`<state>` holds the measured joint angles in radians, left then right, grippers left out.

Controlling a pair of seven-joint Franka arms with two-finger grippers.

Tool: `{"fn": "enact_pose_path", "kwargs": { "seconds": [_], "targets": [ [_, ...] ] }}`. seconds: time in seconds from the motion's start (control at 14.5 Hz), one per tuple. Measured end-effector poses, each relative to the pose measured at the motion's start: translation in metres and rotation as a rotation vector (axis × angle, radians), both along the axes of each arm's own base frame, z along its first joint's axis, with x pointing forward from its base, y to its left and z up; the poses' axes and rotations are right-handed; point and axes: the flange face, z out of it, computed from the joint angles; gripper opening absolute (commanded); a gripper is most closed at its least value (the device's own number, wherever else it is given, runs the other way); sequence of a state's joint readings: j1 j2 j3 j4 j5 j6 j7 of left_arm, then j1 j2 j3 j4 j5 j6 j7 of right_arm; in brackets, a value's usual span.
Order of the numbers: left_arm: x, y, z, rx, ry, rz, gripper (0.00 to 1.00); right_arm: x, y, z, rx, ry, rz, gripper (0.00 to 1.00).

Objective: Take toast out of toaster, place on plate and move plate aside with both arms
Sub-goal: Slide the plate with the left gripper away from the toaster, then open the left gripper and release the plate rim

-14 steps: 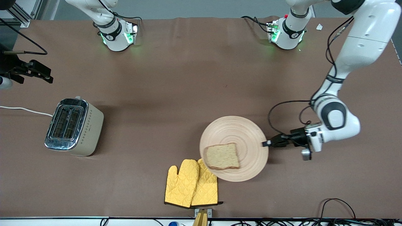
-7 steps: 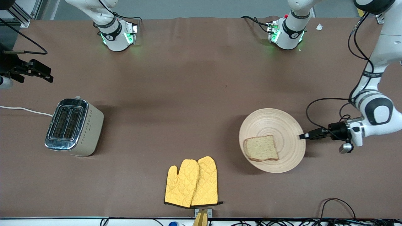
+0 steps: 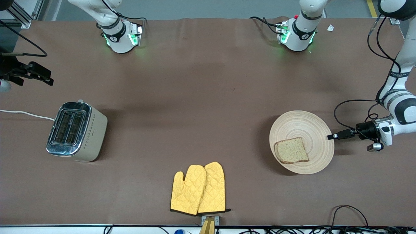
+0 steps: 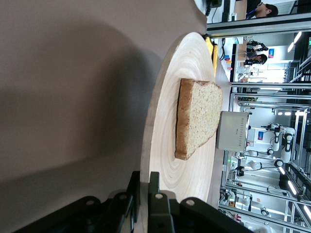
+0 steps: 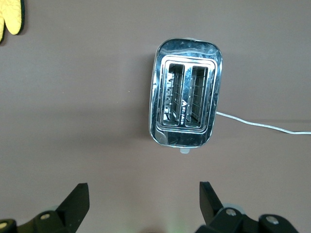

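Front view, plate: round light wooden plate (image 3: 302,141) is held above the brown table (image 3: 201,97) toward the left arm's end, well apart from the yellow quilted mitts (image 3: 199,188).
Front view, toast: square speckled brown toast (image 3: 291,150) rests on the plate's half nearer the camera.
Front view, left pincer (image 3: 331,136): above the table, its tip at the plate's rim.
Left wrist view: left pincer (image 4: 144,187) clamped together on the plate (image 4: 167,131) edge; toast (image 4: 198,116) lies flat just past the grip.
Right wrist view: right pincer (image 5: 143,199) spread wide, empty, waiting over the chrome-topped cream toaster (image 5: 185,92), both slots bare.
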<state>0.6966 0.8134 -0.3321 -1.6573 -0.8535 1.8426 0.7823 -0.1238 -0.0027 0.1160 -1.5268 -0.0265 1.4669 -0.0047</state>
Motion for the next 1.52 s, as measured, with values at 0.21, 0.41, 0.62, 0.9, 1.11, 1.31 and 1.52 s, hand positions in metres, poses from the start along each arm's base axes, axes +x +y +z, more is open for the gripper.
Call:
{"fn": "enact_pose_path", "kwargs": {
  "seconds": [0.21, 0.41, 0.62, 0.9, 1.11, 1.31, 1.52],
  "targets": [
    [-0.002, 0.000, -0.013, -0.011, 0.015, 0.003, 0.01, 0.000, -0.002, 0.000, 0.000, 0.001, -0.003, 1.00],
    [-0.002, 0.003, -0.022, 0.000, 0.020, -0.011, 0.01, 0.000, -0.002, 0.000, 0.000, 0.002, -0.003, 1.00],
    [-0.003, 0.006, -0.026, 0.028, 0.023, -0.040, 0.01, 0.000, -0.002, 0.000, 0.000, 0.003, -0.003, 1.00],
    [-0.005, 0.004, -0.034, 0.022, 0.033, -0.043, 0.03, 0.000, -0.002, 0.000, 0.000, 0.005, -0.003, 1.00],
    [-0.003, 0.004, -0.037, 0.021, 0.031, -0.042, 0.03, 0.000, -0.002, 0.000, 0.000, 0.005, -0.003, 1.00],
    [0.002, 0.007, -0.034, 0.029, 0.019, -0.037, 0.04, -0.001, -0.002, 0.000, 0.000, 0.005, -0.003, 1.00],
    [0.006, 0.012, -0.030, 0.042, 0.006, -0.037, 0.04, -0.001, -0.002, 0.000, 0.000, 0.005, -0.003, 1.00]
  ]
}}
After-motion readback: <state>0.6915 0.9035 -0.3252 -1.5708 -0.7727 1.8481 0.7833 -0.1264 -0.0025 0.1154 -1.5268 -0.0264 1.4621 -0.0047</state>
